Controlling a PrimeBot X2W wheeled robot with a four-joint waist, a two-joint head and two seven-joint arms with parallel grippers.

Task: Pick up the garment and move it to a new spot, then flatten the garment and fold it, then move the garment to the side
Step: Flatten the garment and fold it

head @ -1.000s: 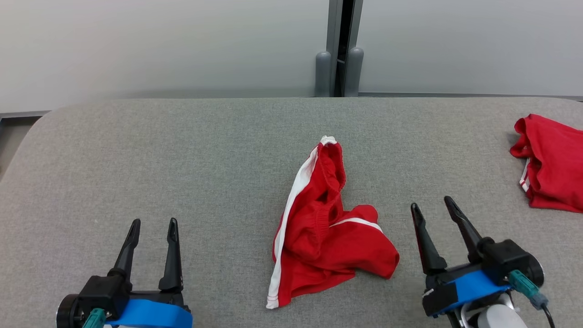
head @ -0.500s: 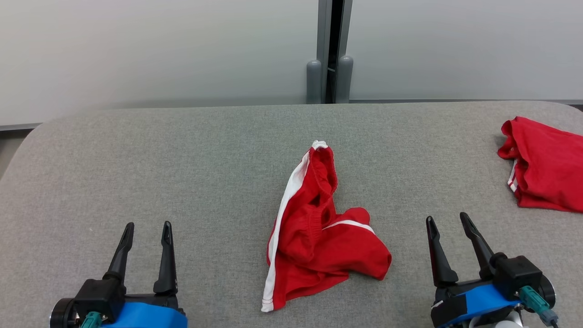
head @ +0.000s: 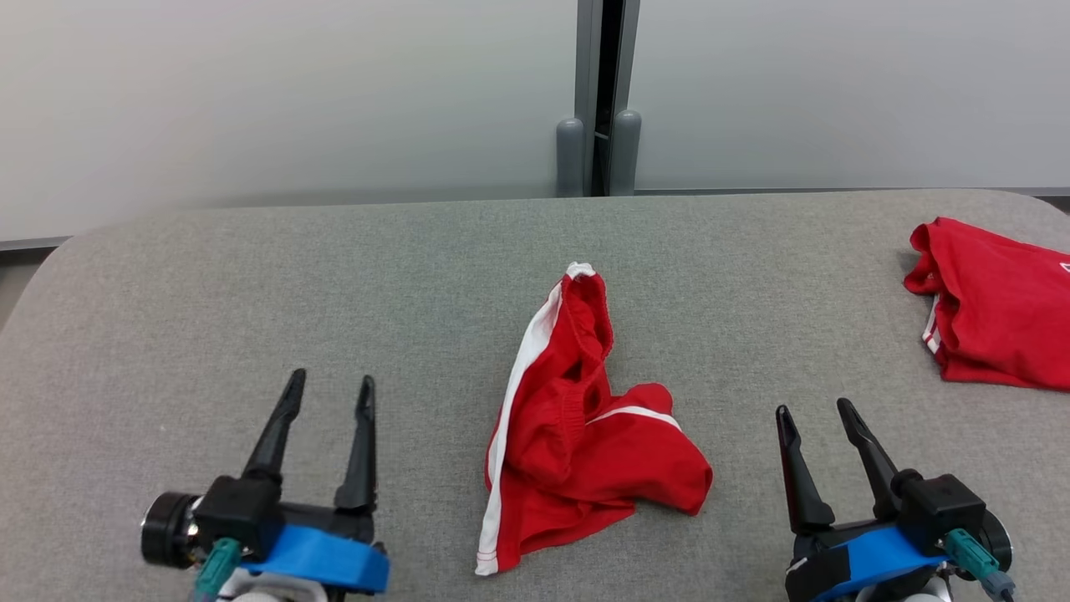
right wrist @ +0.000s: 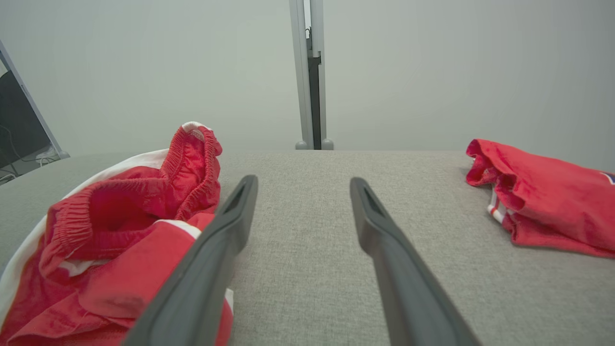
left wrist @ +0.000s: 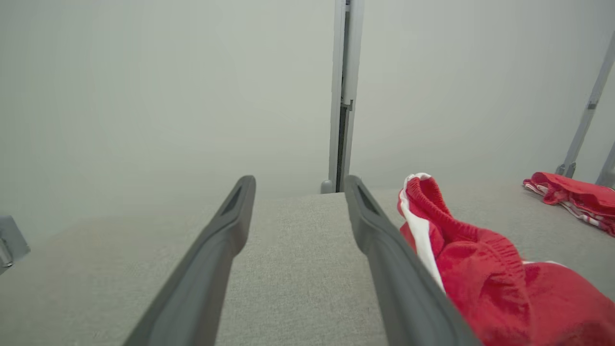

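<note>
A crumpled red garment [head: 577,435] with white side stripes and an elastic waistband lies bunched in the middle of the grey table [head: 334,293]. It shows at the right in the left wrist view [left wrist: 480,269] and at the left in the right wrist view [right wrist: 120,240]. My left gripper [head: 330,386] is open at the lower left, well apart from the cloth, fingers pointing away from me. Right of the garment, my right gripper [head: 815,411] is open too, with nothing between its fingers.
A second red garment [head: 999,313] lies folded near the table's far right edge, also seen as a red heap [right wrist: 543,202] in the right wrist view. A pale wall with a grey vertical post [head: 598,92] stands behind the table.
My left gripper has moved forward and to the right, closer to the garment. The head camera shifted slightly. The right gripper has moved a little to the right and back toward me; both garments stay put.
</note>
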